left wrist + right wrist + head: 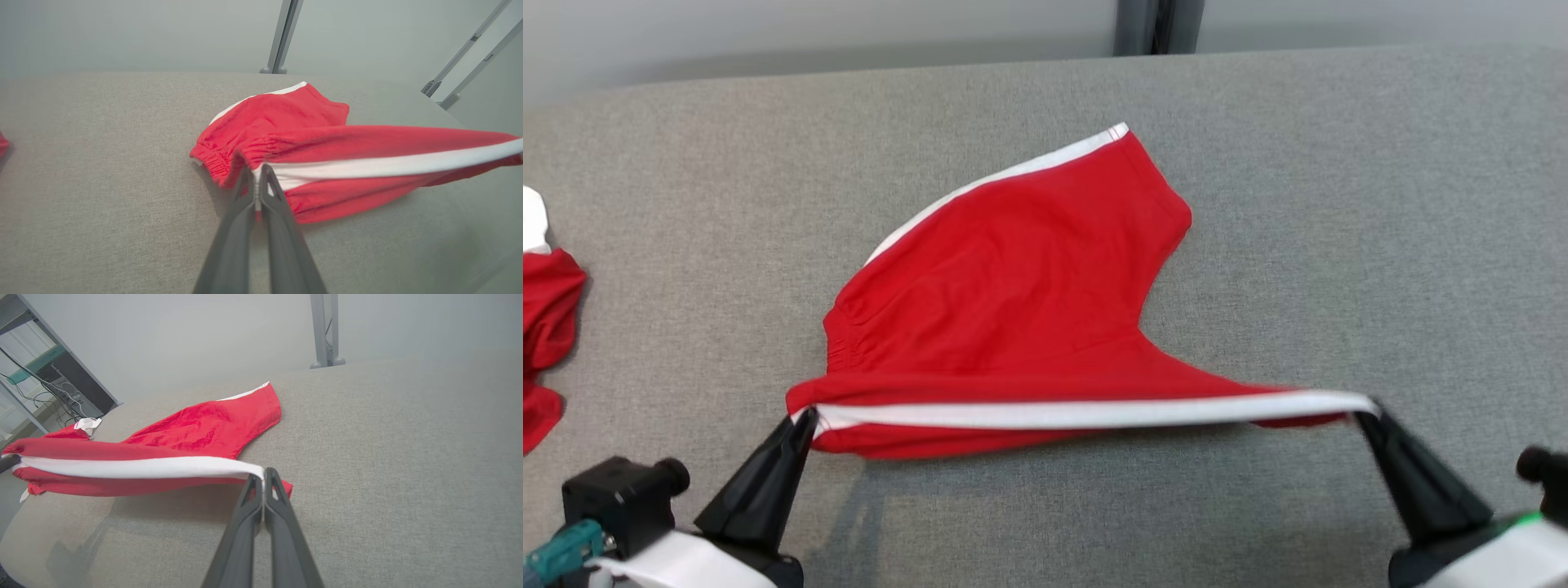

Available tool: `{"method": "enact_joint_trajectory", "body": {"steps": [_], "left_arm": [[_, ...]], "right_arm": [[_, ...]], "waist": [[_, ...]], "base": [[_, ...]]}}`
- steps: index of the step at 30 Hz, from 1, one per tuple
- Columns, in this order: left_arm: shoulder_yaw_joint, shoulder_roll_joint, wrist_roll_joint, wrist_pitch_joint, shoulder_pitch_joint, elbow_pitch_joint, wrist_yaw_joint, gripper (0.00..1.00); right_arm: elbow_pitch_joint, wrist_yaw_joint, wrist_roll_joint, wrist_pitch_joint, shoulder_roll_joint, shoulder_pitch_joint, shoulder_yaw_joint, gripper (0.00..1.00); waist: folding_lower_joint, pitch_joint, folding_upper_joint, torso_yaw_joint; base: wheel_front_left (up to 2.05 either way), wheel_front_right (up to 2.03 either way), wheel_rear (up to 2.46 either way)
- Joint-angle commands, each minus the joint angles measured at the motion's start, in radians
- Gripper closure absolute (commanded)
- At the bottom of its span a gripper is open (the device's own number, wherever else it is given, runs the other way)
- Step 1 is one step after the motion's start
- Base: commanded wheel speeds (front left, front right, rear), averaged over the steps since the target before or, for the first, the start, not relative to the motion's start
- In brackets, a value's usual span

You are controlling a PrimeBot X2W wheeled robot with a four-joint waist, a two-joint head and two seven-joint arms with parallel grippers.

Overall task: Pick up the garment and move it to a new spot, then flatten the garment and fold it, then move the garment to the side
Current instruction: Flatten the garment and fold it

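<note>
This looks like a robotics lab or test room. A wide bench (1339, 204) covered in grey fabric stands before bare pale walls (122, 32), with grey metal frame posts (325, 330) behind it. Off one end, a metal rack (61, 343) holds loose cables (49, 392) and dark equipment.

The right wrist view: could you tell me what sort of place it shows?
Probably a lab or workshop: a grey fabric-covered table, metal post behind it, and rack of cables and equipment.
</note>
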Motion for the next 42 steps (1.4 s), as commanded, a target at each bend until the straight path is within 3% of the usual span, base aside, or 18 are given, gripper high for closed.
{"method": "enact_joint_trajectory", "body": {"steps": [1, 7, 12, 21, 28, 34, 35, 36, 37, 38, 42], "left_arm": [[0.012, 0.0, -0.005, -0.003, -0.032, 0.012, -0.008, 1.0], [0.017, -0.043, -0.019, -0.007, -0.155, 0.085, -0.072, 1.0], [0.01, -0.12, -0.052, -0.01, -0.284, 0.2, -0.135, 1.0], [-0.055, -0.272, -0.057, -0.034, -0.518, 0.46, -0.283, 1.0], [-0.093, -0.364, -0.052, -0.076, -0.624, 0.627, -0.372, 1.0], [-0.1, -0.386, -0.049, -0.098, -0.66, 0.704, -0.407, 1.0], [-0.101, -0.388, -0.049, -0.1, -0.664, 0.714, -0.412, 1.0], [-0.1, -0.391, -0.058, -0.106, -0.664, 0.72, -0.425, 0.96], [-0.098, -0.39, -0.061, -0.108, -0.663, 0.729, -0.429, 0.75], [-0.095, -0.387, -0.058, -0.116, -0.662, 0.737, -0.43, 0.0], [-0.074, -0.381, -0.043, -0.169, -0.64, 0.743, -0.411, 0.0]], "right_arm": [[0.013, 0.0, -0.026, -0.018, -0.001, -0.053, -0.018, 1.0], [0.167, 0.0, -0.055, -0.083, 0.0, -0.324, -0.003, 1.0], [0.356, 0.0, -0.069, -0.119, -0.015, -0.579, 0.05, 1.0], [0.721, 0.0, -0.085, -0.166, -0.108, -0.979, 0.114, 1.0], [0.984, 0.0, -0.091, -0.216, -0.145, -1.149, 0.162, 1.0], [1.11, 0.0, -0.092, -0.268, -0.15, -1.208, 0.212, 1.0], [1.131, 0.0, -0.083, -0.281, -0.141, -1.213, 0.215, 0.93], [1.149, 0.0, -0.08, -0.293, -0.135, -1.217, 0.222, 0.65], [1.163, 0.0, -0.087, -0.307, -0.136, -1.22, 0.232, 0.27], [1.177, 0.0, -0.081, -0.321, -0.132, -1.219, 0.239, 0.0], [1.2, 0.0, -0.073, -0.398, -0.124, -1.192, 0.246, 0.0]], "waist": [[0.0, 0.024, -0.0001, 0.002], [0.0, 0.106, -0.0001, 0.033], [0.0, 0.18, -0.0001, 0.08], [0.0, 0.289, -0.0001, 0.204], [0.0, 0.324, -0.0001, 0.256], [0.0, 0.329, -0.0001, 0.252], [0.0, 0.329, -0.0001, 0.25], [0.0, 0.327, -0.0001, 0.246], [0.0, 0.324, -0.0001, 0.243], [0.0, 0.321, -0.0001, 0.239], [0.0, 0.298, -0.0001, 0.219]], "base": [[0.0, 0.0, 0.0], [0.0, 0.0, 0.0], [0.0, 0.0, 0.0], [0.0, 0.0, 0.0], [0.0, 0.0, 0.0], [0.0, 0.0, 0.0], [0.0, 0.0, 0.0], [0.0, 0.0, 0.0], [0.0, 0.0, 0.0], [0.0, 0.0, 0.0], [0.0, 0.0, 0.0]]}}
